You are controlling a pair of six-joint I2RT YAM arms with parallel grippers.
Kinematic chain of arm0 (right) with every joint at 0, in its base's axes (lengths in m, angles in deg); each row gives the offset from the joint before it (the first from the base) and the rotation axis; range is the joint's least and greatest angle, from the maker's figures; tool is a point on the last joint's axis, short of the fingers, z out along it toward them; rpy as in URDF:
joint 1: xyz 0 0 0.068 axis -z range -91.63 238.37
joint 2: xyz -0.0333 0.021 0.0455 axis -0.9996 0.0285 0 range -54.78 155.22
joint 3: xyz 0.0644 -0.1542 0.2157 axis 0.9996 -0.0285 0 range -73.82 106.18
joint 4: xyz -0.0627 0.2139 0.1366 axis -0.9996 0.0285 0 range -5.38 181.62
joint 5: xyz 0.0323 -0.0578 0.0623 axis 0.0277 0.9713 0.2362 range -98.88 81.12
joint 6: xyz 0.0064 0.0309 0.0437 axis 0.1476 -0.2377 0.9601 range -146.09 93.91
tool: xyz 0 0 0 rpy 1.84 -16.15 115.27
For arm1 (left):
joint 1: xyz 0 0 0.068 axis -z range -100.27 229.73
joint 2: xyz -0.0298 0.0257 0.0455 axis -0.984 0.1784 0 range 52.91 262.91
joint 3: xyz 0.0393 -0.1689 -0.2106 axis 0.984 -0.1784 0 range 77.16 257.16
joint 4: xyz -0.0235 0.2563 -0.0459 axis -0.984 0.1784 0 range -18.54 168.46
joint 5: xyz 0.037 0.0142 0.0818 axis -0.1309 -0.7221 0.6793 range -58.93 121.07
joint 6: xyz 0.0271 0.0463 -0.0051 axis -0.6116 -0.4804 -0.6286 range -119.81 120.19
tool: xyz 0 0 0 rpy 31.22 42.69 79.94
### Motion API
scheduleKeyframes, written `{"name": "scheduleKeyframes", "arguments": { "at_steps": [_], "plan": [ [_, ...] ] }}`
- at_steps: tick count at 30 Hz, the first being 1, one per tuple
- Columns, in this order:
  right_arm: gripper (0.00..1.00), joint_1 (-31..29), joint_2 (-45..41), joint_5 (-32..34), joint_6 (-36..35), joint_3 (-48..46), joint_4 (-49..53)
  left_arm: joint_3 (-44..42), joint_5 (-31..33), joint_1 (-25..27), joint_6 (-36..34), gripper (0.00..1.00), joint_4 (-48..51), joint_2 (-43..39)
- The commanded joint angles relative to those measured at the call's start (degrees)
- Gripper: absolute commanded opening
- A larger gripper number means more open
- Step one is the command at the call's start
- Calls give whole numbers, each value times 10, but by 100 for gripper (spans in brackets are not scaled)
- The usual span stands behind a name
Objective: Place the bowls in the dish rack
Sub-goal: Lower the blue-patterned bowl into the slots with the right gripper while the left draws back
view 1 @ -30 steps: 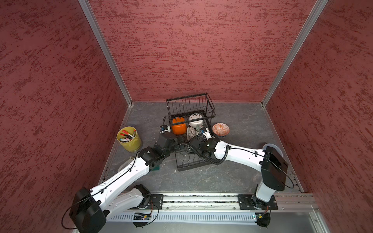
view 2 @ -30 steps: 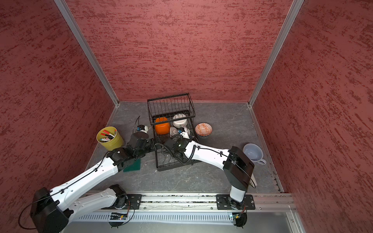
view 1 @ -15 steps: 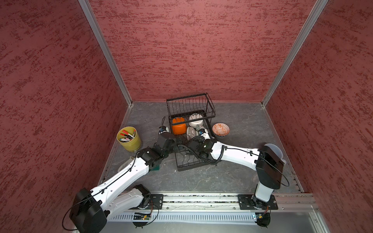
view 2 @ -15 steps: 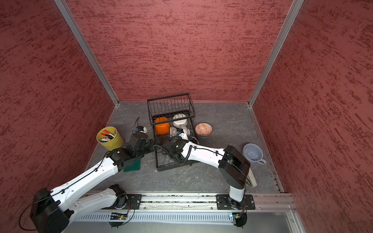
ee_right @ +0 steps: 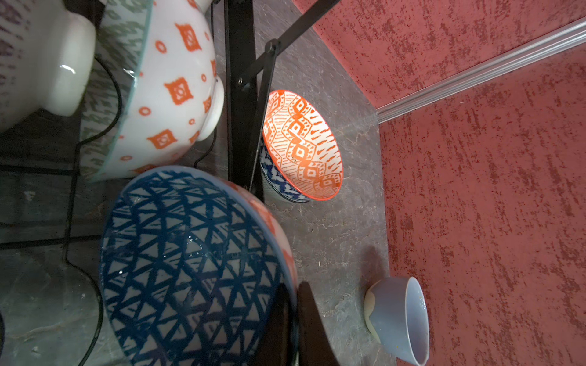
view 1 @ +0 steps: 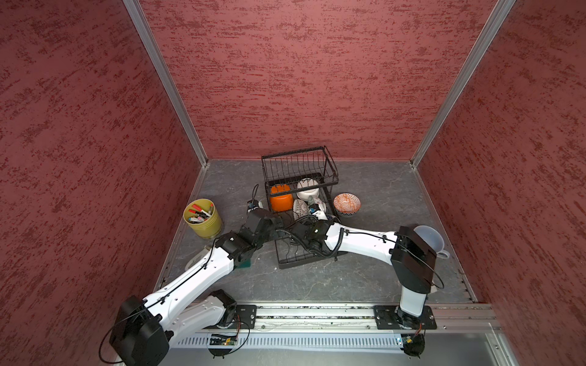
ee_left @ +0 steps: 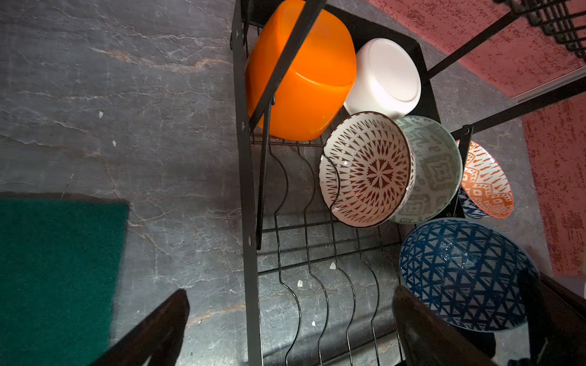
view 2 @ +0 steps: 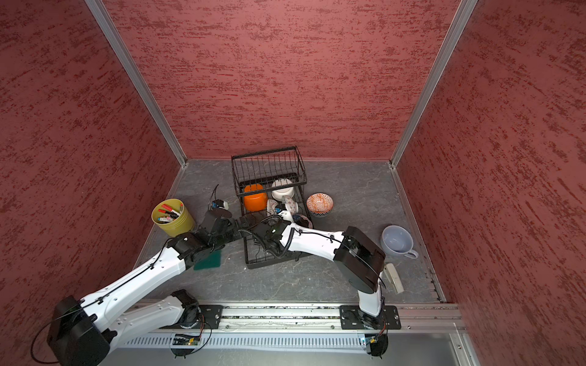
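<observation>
Gripping the blue lattice bowl [ee_right: 190,263], the right jaws are cropped.

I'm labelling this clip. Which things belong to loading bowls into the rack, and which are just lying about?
Job: dish rack, orange bowl, white bowl, brown-patterned bowl, grey-green bowl, blue lattice bowl held by the right gripper, orange-patterned bowl beside the rack.
Lying about: pot of pens, green pad, pale blue cup.

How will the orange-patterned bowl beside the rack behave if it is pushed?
The orange-patterned bowl looks glazed ceramic, so probably stiff, breakable and slippery. It stands upright on a narrow foot, so a low push would likely slide it over the table; a high one might tip it.
</observation>
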State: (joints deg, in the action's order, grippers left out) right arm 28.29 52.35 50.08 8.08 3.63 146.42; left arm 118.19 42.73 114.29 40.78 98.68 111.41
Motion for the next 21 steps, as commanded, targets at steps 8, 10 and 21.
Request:
{"name": "scheduleKeyframes", "arguments": {
  "at_steps": [8, 10, 21],
  "plan": [
    [0, -17, 55, 63, 58, 17, 87, -2, -19, -4, 3, 100, -45, -23],
    [0, -19, 60, 63, 62, 18, 89, -2, -20, -5, 3, 100, -44, -25],
    [0, -36, 82, 44, 31, 23, 66, -7, -16, -10, 3, 100, -37, -35]
  ]
}}
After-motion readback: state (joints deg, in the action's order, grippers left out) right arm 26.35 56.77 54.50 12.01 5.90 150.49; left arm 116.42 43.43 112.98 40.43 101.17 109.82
